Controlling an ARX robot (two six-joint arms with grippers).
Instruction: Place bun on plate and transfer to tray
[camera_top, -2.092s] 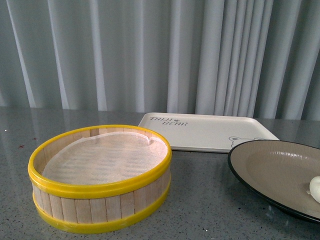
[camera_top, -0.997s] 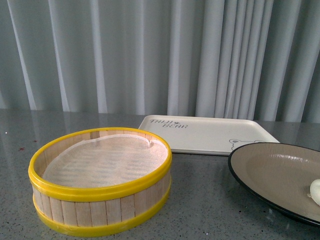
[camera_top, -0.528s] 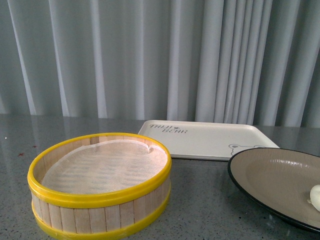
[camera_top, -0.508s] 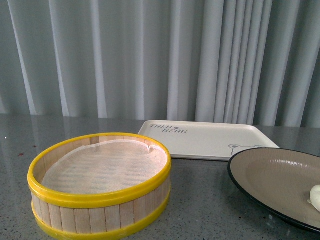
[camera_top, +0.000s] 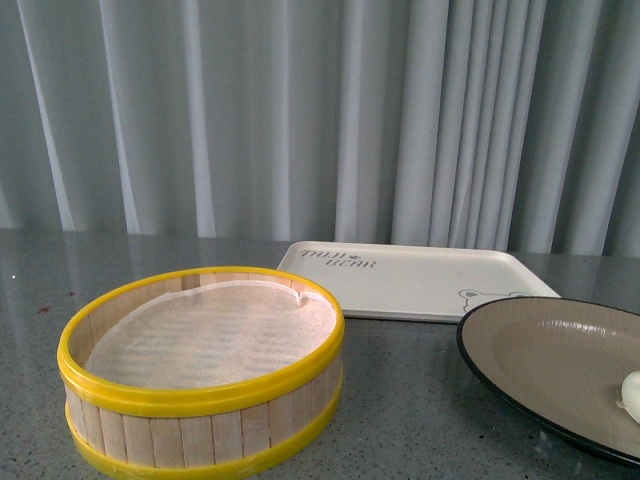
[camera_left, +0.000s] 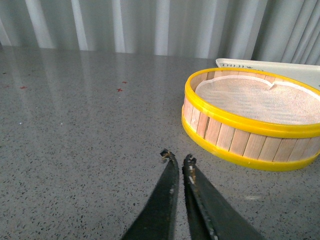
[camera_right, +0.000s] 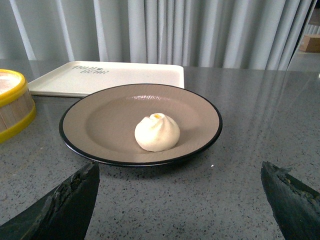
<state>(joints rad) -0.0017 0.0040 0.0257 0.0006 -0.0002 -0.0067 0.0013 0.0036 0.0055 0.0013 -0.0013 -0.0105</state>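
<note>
On the left, the left arm's dark claw (camera_left: 178, 157) hangs low over the grey speckled counter (camera_top: 400, 400) with its two thin fingers clenched almost tip to tip, nothing between them. Just beyond it, toward the counter's near left corner, stands a round wooden steamer basket with yellow rims (camera_top: 200, 430). It holds only a white wrinkled liner cloth (camera_top: 210, 335). Farther back, by the counter's far edge under the pale grey pleated curtain (camera_top: 300, 120), lies the flat rectangular cream-white tray with grey lettering and a small bear face (camera_top: 415, 280). In front of it and to the right sits the wide round shallow plate with a beige-tan inside and black rim (camera_right: 110, 125); whether its rim touches the tray cannot be told. The small round cream-white steamed bun (camera_right: 157, 132) rests upright near the middle of the plate. Its skin is smooth and faintly glossy, gathered in soft pleats to a twisted top with a tiny yellowish spot. On the right, the right arm's claw (camera_right: 179, 167) is spread wide and released near the plate's near rim, one dark finger to each side, holding nothing.
</note>
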